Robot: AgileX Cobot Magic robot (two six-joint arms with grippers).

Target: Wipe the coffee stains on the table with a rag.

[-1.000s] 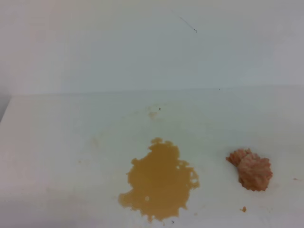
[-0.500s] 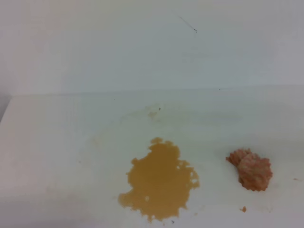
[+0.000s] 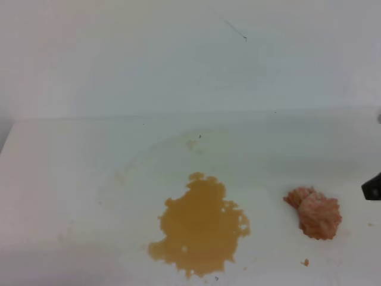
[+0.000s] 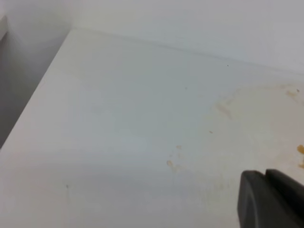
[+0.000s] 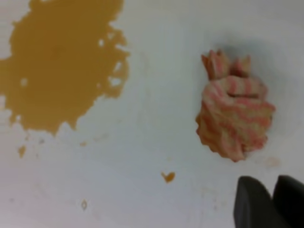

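The coffee stains (image 3: pixel 199 226) are a tan-brown blotch with ragged edges at the front middle of the white table (image 3: pixel 71 173). They also show in the right wrist view (image 5: pixel 57 61). The rag (image 3: pixel 314 213) is a wrinkled pinkish-orange wad lying to the right of the blotch, apart from it. In the right wrist view the rag (image 5: pixel 235 116) lies just ahead of my right gripper (image 5: pixel 274 183), whose fingers stand close together and empty. A dark bit of the right gripper (image 3: pixel 372 187) shows at the right edge. My left gripper (image 4: pixel 266 173) shows only as dark fingertips close together over bare table.
A tiny orange crumb (image 3: pixel 305 262) lies in front of the rag, also in the right wrist view (image 5: pixel 167 176). Pale brownish smears (image 4: pixel 228 107) mark the table behind the blotch. The table's left edge (image 4: pixel 33 99) drops off. A white wall rises behind.
A dark part of my right gripper has come into the exterior view at the right edge. The rag and the blotch have not moved.
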